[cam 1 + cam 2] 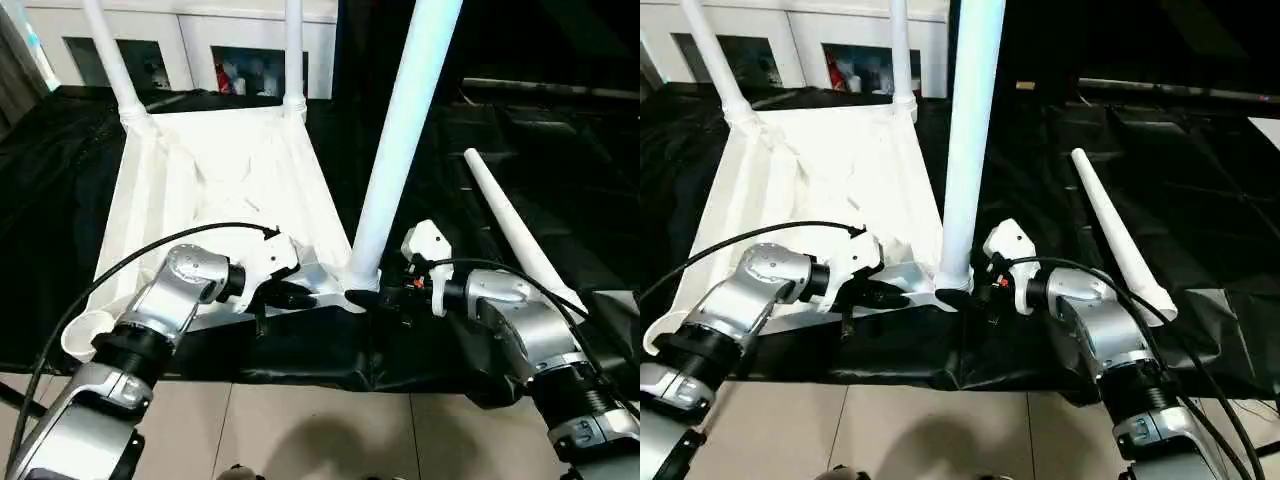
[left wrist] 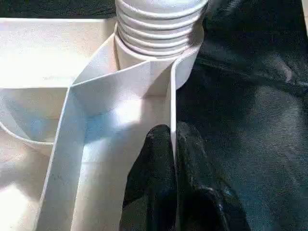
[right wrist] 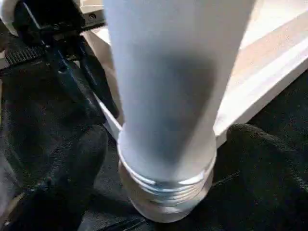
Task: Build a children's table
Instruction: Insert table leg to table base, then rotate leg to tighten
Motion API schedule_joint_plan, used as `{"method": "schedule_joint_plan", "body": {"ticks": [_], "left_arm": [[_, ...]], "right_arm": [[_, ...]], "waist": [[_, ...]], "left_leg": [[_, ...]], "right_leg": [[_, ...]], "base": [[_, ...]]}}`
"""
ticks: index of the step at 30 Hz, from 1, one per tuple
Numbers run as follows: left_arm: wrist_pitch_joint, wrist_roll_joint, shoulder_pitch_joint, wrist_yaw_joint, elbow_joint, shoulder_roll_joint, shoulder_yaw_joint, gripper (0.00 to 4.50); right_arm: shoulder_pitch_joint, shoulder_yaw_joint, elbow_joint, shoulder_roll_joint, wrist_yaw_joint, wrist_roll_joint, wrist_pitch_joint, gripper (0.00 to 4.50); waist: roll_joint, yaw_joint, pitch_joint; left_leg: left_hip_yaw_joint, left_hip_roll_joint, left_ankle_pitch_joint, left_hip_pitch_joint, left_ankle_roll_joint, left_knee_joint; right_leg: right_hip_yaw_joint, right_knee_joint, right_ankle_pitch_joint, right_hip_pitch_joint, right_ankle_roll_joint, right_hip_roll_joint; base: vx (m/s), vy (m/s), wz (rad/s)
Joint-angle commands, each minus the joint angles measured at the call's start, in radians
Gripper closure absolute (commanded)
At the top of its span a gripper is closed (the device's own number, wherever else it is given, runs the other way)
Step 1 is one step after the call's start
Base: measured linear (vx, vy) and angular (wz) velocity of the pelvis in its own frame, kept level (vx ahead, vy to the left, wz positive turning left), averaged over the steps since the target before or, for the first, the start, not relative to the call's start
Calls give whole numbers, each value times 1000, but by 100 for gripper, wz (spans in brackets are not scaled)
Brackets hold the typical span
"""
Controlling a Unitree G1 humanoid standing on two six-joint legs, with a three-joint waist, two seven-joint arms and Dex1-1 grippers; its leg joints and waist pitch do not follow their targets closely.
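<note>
Tabletop (image 1: 215, 190), white plastic, lies underside up on a black cloth (image 1: 1110, 170) spread over the counter. Two legs (image 1: 110, 55) stand upright in its far corner sockets, well beyond both claws. A third leg (image 1: 400, 130) stands in the near corner socket (image 2: 159, 33), its ribbed base visible at the rim. Left claw (image 2: 173, 159) is pressed together on the tabletop's thin side wall just short of that socket, one black finger (image 2: 154, 163) inside the wall, the other outside. Right claw (image 3: 159, 154) sits at the base of the third leg, a finger (image 3: 72, 163) on each side of it; whether the pads touch the leg cannot be told. A fourth leg (image 1: 1115, 230) lies loose on the cloth, beyond the right claw and apart from it. A white cabinet (image 1: 190, 40) with glass doors stands behind the counter.
</note>
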Motion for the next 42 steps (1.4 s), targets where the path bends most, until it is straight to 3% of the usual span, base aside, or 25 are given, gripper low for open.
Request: {"method": "schedule_joint_plan", "body": {"ticks": [1,11,13,18,24,26,28,30,32,34,36,37,39,40,42], "left_arm": [[-4,-37,-8,-30,-59,-10,4,450],[7,-28,-14,-15,-54,-21,4,450],[8,-27,-14,-14,-55,-21,4,450],[10,-27,-15,-16,-54,-19,5,450],[30,-13,-21,45,-27,-37,16,450],[54,8,-51,173,44,-87,42,450],[67,25,-75,256,97,-119,52,450],[92,40,-103,337,152,-155,59,450],[103,44,-111,359,166,-166,61,450],[129,53,-145,452,219,-233,67,450],[131,58,-154,473,233,-250,66,450],[120,77,-166,495,257,-267,50,450],[98,89,-171,497,270,-266,40,450],[98,89,-171,497,270,-266,40,450],[71,98,-170,495,277,-255,34,450]], "right_arm": [[-6,1,13,0,-15,-20,-10,59],[-34,10,85,42,-34,-41,-49,126],[-38,9,92,47,-34,-42,-53,158],[-44,11,107,58,-27,-43,-64,173],[-36,-23,145,86,-111,-44,-36,173],[-48,-72,218,139,-281,-56,-17,173],[-58,-110,268,183,-407,-54,-2,173],[-80,-154,333,238,-557,-46,18,173],[-89,-168,355,256,-603,-42,24,173],[-147,-177,457,339,-776,-63,-2,173],[-164,-169,485,360,-808,-78,-21,173],[-192,-147,530,386,-833,-110,-69,173],[-210,-156,553,397,-823,-104,-99,173],[-210,-156,553,397,-823,-104,-99,138],[-227,-195,563,407,-797,-63,-131,103]], "waist": [[-4,-1,-82],[-3,-3,-81],[-3,-4,-81],[-2,-7,-80],[-4,-12,-77],[-4,-15,-72],[-6,-18,-74],[0,-26,-72],[-4,-32,-73],[2,-44,-70],[2,-46,-72],[3,-47,-72],[-1,-46,-72],[0,-47,-73],[1,-45,-73]], "left_leg": [[-4,24,-139,13,51,-53],[-3,23,-153,12,50,-52],[-4,23,-156,12,48,-51],[-5,23,-172,12,41,-51],[-6,21,-192,10,32,-50],[-5,19,-221,14,20,-51],[-10,17,-240,13,-1,-52],[-10,12,-253,16,-17,-52],[-12,10,-266,13,-11,-51],[-12,8,-284,14,-16,-51],[-17,8,-303,17,-19,-52],[-17,10,-312,16,-12,-52],[-18,8,-324,19,-6,-52],[-19,9,-315,13,-2,-54],[-18,10,-313,14,5,-54]], "right_leg": [[48,-39,-157,62,-210,-50],[47,-41,-176,64,-212,-50],[47,-40,-181,64,-209,-50],[47,-42,-208,63,-202,-51],[48,-45,-245,60,-197,-50],[48,-54,-305,54,-182,-50],[45,-56,-365,58,-159,-51],[45,-65,-407,52,-141,-50],[42,-71,-430,54,-129,-49],[42,-73,-447,45,-134,-49],[36,-79,-477,50,-120,-50],[37,-80,-470,46,-118,-50],[36,-81,-469,47,-114,-49],[36,-77,-450,52,-117,-49],[38,-76,-425,50,-125,-49]], "base": [[0,0,0],[0,0,0],[0,0,0],[0,0,0],[0,0,0],[0,0,0],[0,0,0],[0,0,0],[0,0,0],[0,0,0],[0,0,0],[0,0,0],[0,0,0],[0,0,0],[0,0,0]]}}
